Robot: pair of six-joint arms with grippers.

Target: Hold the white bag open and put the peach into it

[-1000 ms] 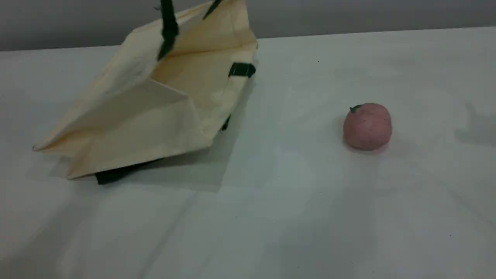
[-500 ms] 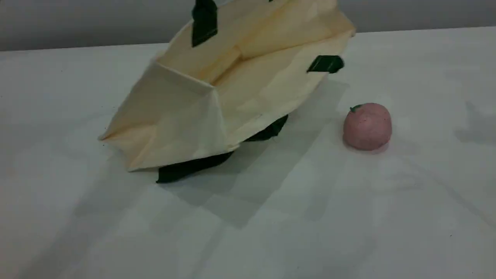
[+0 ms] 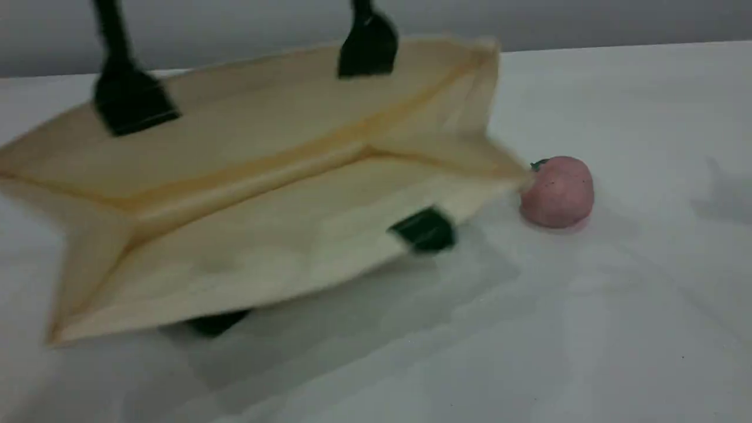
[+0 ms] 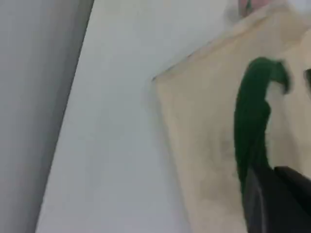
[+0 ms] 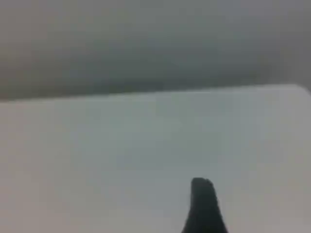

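The white bag [image 3: 247,235] hangs tilted over the table's left and middle, blurred, with its mouth gaping toward the camera. Its far-side green handle [image 3: 126,94] runs up past the top edge. The near side carries a green tab [image 3: 424,230]. The bag's right corner reaches the peach [image 3: 557,191], a dusty-pink ball on the table at the right. In the left wrist view my left gripper [image 4: 257,182] is shut on the green handle [image 4: 252,116], the cream fabric [image 4: 204,136] below it. The right wrist view shows only one dark fingertip [image 5: 203,199] over bare table.
The white table [image 3: 587,329] ends at a grey wall [image 3: 587,20] behind. The bag's second handle [image 3: 214,323] trails under its front edge. Neither arm shows in the scene view.
The bag has swung from the back left toward the front and right, turning its mouth to the camera, and its corner now reaches the peach. The peach has not moved.
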